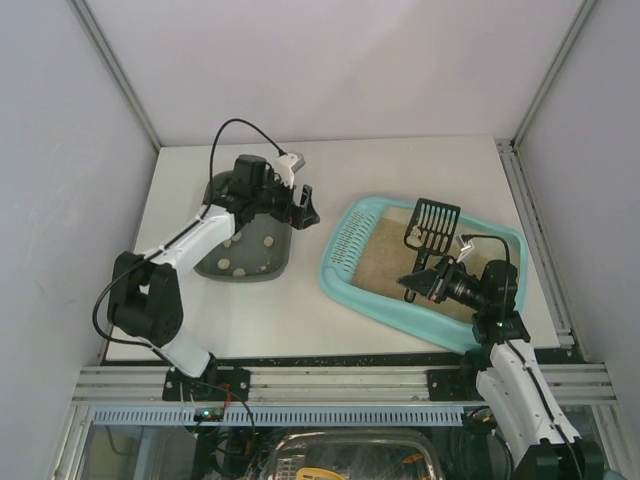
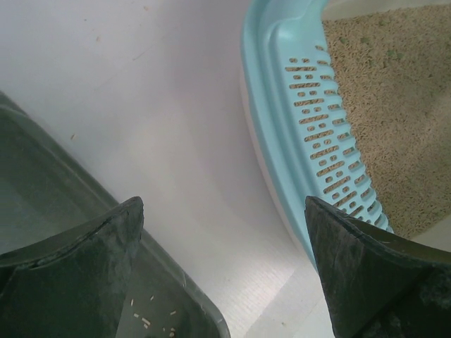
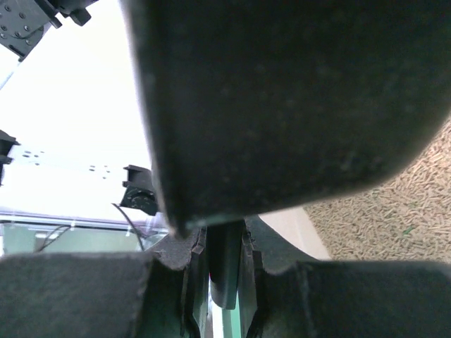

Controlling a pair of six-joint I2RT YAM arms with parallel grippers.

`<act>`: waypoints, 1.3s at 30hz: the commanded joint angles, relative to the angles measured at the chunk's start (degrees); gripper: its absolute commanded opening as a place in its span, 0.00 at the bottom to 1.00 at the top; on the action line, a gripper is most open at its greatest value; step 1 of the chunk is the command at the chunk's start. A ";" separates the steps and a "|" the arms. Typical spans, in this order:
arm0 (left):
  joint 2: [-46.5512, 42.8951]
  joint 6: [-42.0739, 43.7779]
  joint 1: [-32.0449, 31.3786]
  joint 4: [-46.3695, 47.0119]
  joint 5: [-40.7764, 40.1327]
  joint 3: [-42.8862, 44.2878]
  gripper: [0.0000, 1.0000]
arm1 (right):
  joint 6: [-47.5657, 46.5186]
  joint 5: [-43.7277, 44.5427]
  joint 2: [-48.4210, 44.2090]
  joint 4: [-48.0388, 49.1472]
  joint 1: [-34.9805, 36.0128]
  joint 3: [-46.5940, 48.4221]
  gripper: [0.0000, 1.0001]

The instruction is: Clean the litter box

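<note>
Turquoise litter box (image 1: pixel 336 272) at right of counter (image 1: pixel 400 165), holding tan litter (image 1: pixel 390 262); dark tray (image 1: pixel 272 262) at left, holding pale clumps (image 1: pixel 228 265). Left claw (image 1: pixel 305 208) spread wide, empty, between both; right claw (image 1: pixel 413 285) clamped on black scoop (image 1: pixel 435 220) above litter.

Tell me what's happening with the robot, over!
Left jaws open, beside grey tray. Right jaws shut on scoop, above litter box. Nothing blocking.

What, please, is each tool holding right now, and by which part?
The right tool grips the black litter scoop by its handle; the left tool is open and holds nothing.
</note>
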 commanded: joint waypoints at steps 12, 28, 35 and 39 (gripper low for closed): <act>-8.33 -1.23 0.21 -9.44 -14.54 2.62 1.00 | 22.11 -13.78 11.04 16.35 -0.44 4.68 0.00; -3.37 4.39 0.47 -26.77 -23.12 14.19 1.00 | 16.72 -16.09 8.40 3.48 -3.59 8.27 0.00; -5.21 0.96 5.24 -24.09 -16.32 13.21 1.00 | 16.34 -15.82 7.62 0.91 -4.39 9.66 0.00; -6.20 -2.52 10.17 -22.35 -12.68 13.94 1.00 | 15.69 -15.89 7.51 -0.79 -4.18 10.51 0.00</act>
